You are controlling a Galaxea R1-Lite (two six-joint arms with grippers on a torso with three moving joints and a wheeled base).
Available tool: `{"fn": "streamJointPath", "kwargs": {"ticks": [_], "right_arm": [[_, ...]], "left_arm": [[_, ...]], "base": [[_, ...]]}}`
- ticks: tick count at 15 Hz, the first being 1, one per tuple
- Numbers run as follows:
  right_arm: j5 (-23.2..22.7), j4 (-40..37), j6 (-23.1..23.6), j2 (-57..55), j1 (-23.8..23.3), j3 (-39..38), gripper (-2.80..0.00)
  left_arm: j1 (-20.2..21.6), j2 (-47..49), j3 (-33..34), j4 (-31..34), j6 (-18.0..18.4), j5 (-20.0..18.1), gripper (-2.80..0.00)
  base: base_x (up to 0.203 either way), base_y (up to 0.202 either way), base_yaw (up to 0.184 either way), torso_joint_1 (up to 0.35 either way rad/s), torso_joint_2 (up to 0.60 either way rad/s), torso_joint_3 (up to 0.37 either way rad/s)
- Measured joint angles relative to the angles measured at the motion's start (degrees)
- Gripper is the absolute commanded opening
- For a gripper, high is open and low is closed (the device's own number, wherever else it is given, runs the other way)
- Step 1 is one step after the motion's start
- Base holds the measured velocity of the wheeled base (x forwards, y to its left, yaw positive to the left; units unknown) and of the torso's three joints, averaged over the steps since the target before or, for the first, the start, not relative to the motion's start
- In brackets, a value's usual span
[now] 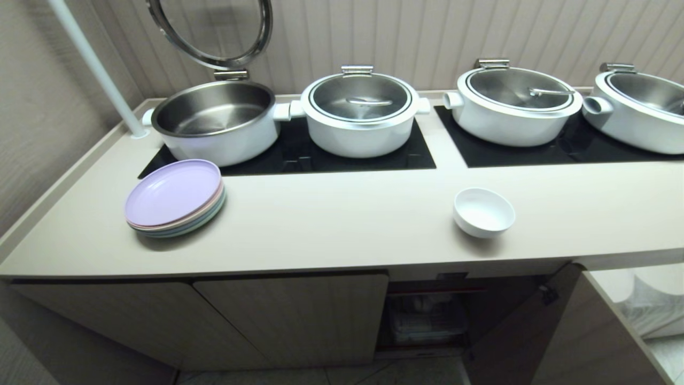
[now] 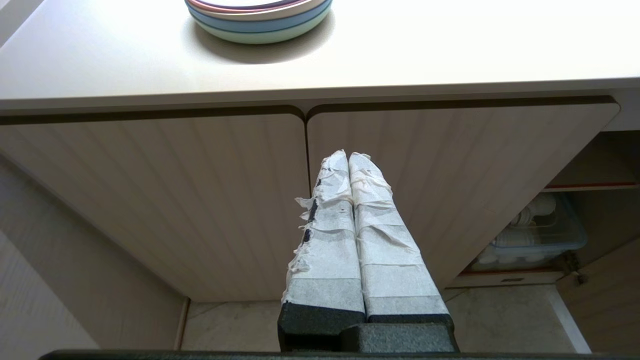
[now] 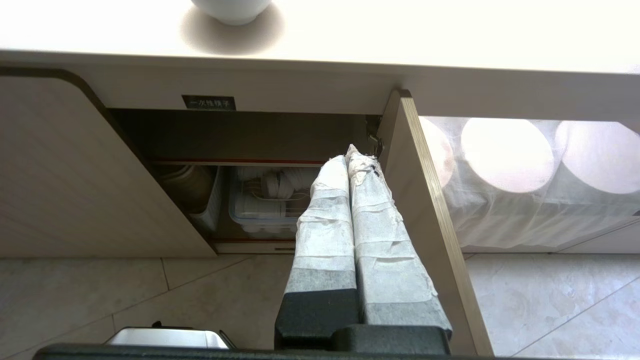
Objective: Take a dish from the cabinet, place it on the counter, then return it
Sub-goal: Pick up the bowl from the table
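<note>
The dish (image 1: 484, 212), a small white bowl, stands upright on the beige counter (image 1: 342, 224) near its front edge; its foot (image 3: 231, 9) shows in the right wrist view. Below it the cabinet (image 1: 427, 315) stands with one door (image 3: 425, 220) swung open, a black label (image 3: 208, 103) above the opening and a red-edged shelf (image 3: 235, 162) inside. My right gripper (image 3: 348, 156) is shut and empty, low in front of that opening beside the open door. My left gripper (image 2: 348, 156) is shut and empty before the closed doors (image 2: 200, 200). Neither arm shows in the head view.
A stack of pastel plates (image 1: 175, 198) sits at the counter's left. Several white pots (image 1: 360, 112) stand on black glass panels (image 1: 342, 152) behind; the leftmost pot (image 1: 216, 120) has its lid raised. A clear box of white dishes (image 3: 265, 205) sits inside the cabinet. Covered round shapes (image 3: 505, 155) lie right of the door.
</note>
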State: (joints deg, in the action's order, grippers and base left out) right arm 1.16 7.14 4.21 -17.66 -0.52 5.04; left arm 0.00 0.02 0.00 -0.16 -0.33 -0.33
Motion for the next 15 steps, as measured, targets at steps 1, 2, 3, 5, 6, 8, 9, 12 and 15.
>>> {"fn": "streamJointPath", "kwargs": {"ticks": [1,2,3,5,6,8,9,12,15], "right_arm": [[0.0,0.7,0.0,-2.3,0.0,1.1,-2.8],[-0.1,1.1,-0.2,-4.5,0.0,2.5,-2.8],[-0.1,1.3,-0.8,-6.8,0.0,4.3,-2.8],[-1.2,0.9,-2.5,-11.4,-0.1,8.3,-2.8],[-2.5,0.8,-2.9,-13.8,-0.1,10.4,-2.8],[-4.3,0.5,-3.2,-18.3,-0.2,14.0,-2.8],[-4.5,0.5,-3.2,-20.6,-0.3,15.7,-2.8],[-4.8,0.9,-3.1,-27.2,-0.4,20.0,-2.8],[-6.2,1.5,-2.9,-33.9,-0.4,23.7,-2.8]], "left_arm": [[0.0,0.0,0.0,0.0,0.0,0.0,-2.8],[0.0,0.0,0.0,0.0,0.0,0.0,-2.8],[0.0,0.0,0.0,0.0,0.0,0.0,-2.8],[0.0,0.0,0.0,0.0,0.0,0.0,-2.8],[0.0,0.0,0.0,0.0,0.0,0.0,-2.8],[0.0,0.0,0.0,0.0,0.0,0.0,-2.8],[0.0,0.0,0.0,0.0,0.0,0.0,-2.8],[0.0,0.0,0.0,0.0,0.0,0.0,-2.8],[0.0,0.0,0.0,0.0,0.0,0.0,-2.8]], "base": [[0.0,0.0,0.0,0.0,0.0,0.0],[0.0,0.0,0.0,0.0,0.0,0.0],[0.0,0.0,0.0,0.0,0.0,0.0],[0.0,0.0,0.0,0.0,0.0,0.0],[0.0,0.0,0.0,0.0,0.0,0.0],[0.0,0.0,0.0,0.0,0.0,0.0],[0.0,0.0,0.0,0.0,0.0,0.0],[0.0,0.0,0.0,0.0,0.0,0.0],[0.0,0.0,0.0,0.0,0.0,0.0]]}}
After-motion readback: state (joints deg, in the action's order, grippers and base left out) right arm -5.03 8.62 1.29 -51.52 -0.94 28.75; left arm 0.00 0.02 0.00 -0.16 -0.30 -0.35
